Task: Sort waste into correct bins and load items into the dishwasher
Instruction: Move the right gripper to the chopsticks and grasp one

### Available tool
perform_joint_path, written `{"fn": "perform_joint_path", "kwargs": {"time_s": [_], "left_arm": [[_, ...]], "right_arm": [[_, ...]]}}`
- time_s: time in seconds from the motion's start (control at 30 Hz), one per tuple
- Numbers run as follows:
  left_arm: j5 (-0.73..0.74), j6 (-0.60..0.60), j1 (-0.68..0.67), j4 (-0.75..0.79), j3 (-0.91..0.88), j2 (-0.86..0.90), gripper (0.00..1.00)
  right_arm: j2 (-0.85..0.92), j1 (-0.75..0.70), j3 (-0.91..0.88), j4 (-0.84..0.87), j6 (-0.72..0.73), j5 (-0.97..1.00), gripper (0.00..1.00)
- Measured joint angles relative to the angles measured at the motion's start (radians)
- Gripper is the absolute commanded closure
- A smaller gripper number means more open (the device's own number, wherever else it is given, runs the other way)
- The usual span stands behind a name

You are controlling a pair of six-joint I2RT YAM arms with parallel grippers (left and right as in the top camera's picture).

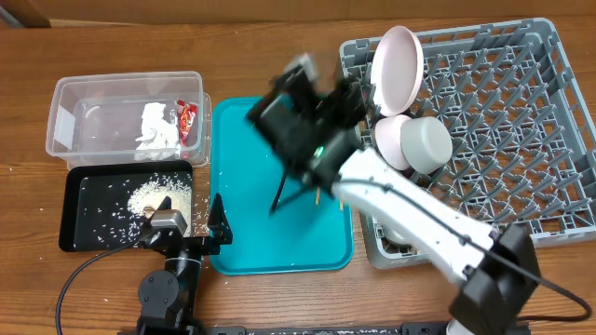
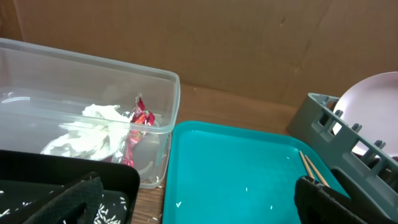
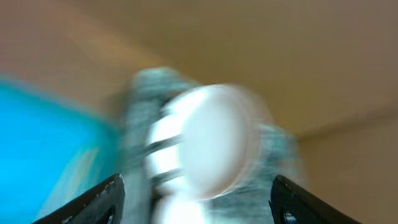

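Note:
The clear tub (image 1: pixel 70 98) holds the white napkin (image 1: pixel 156 126) and red wrapper (image 1: pixel 186 116); both also show in the left wrist view, napkin (image 2: pixel 99 124) and wrapper (image 2: pixel 138 121). The black tray (image 1: pixel 74 214) holds rice (image 1: pixel 158 195). The pink plate (image 1: pixel 396 65) stands upright in the grey rack (image 1: pixel 521 112) above the grey-white bowl (image 1: pixel 430 141). The chopsticks (image 2: pixel 311 168) lie at the teal tray's right edge. My left gripper (image 2: pixel 199 202) is open and empty between the black tray and the teal tray. My right gripper (image 3: pixel 196 199) is open, empty and blurred, facing the plate (image 3: pixel 211 137).
The teal tray (image 1: pixel 251 233) sits in the middle with a few rice grains (image 2: pixel 178 203) on it. My right arm (image 1: pixel 410 209) crosses from the front right over the rack's left edge. A cardboard wall (image 2: pixel 249 43) stands behind the table.

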Motion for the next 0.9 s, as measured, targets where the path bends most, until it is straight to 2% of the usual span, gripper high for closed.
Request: {"fn": "perform_joint_path", "kwargs": {"time_s": [0.17, 0.3, 0.43, 0.6, 0.9], "left_arm": [[0.0, 0.0, 0.0, 0.0, 0.0, 0.0, 0.0], [0.0, 0.0, 0.0, 0.0, 0.0, 0.0, 0.0], [0.0, 0.0, 0.0, 0.0, 0.0, 0.0, 0.0], [0.0, 0.0, 0.0, 0.0, 0.0, 0.0, 0.0], [0.0, 0.0, 0.0, 0.0, 0.0, 0.0, 0.0]], "right_arm": [[-0.002, -0.027, -0.014, -0.058, 0.248, -0.432, 0.28], [-0.002, -0.088, -0.058, -0.048, 0.42, -0.597, 0.36], [-0.002, -0.141, -0.163, 0.043, 0.539, -0.687, 0.44], [-0.002, -0.158, -0.275, 0.147, 0.602, -0.739, 0.52], [0.063, -0.158, -0.327, 0.198, 0.666, -0.788, 0.53]]}}
